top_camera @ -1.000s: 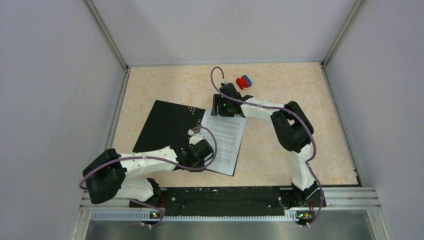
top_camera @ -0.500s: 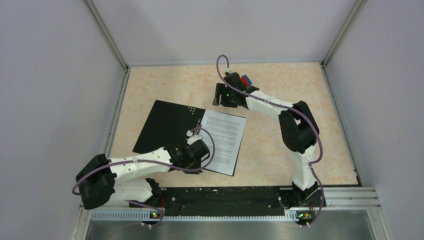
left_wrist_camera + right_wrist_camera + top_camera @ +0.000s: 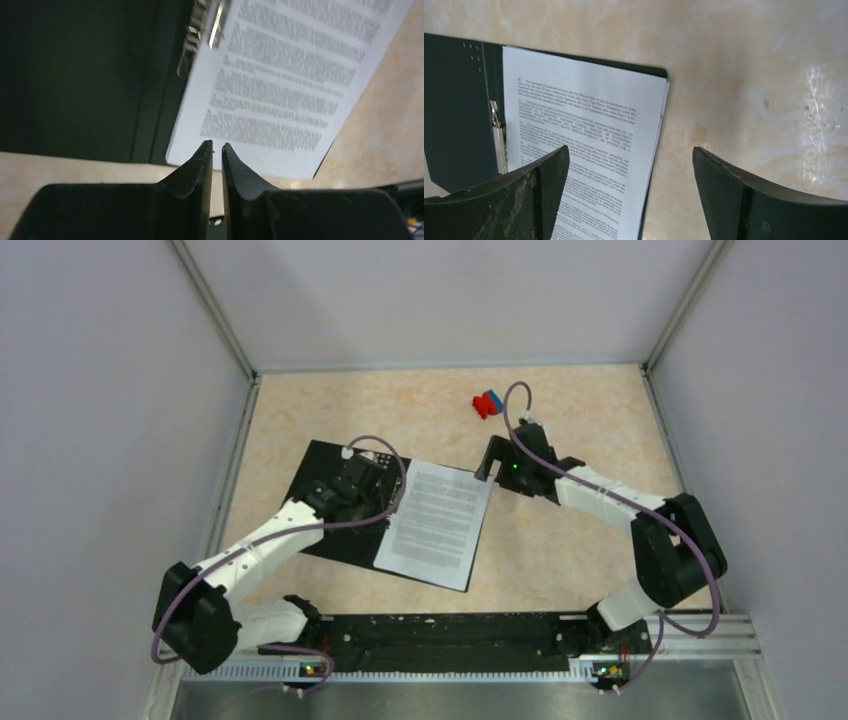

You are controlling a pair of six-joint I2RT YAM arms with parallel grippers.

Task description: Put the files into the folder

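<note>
Txt on files partly legible

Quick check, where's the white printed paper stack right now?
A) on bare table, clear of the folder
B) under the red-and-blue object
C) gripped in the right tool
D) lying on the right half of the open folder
D: the white printed paper stack lies flat on the right half of the open black-lined folder, and the right tool is open with nothing between its fingers.
</note>
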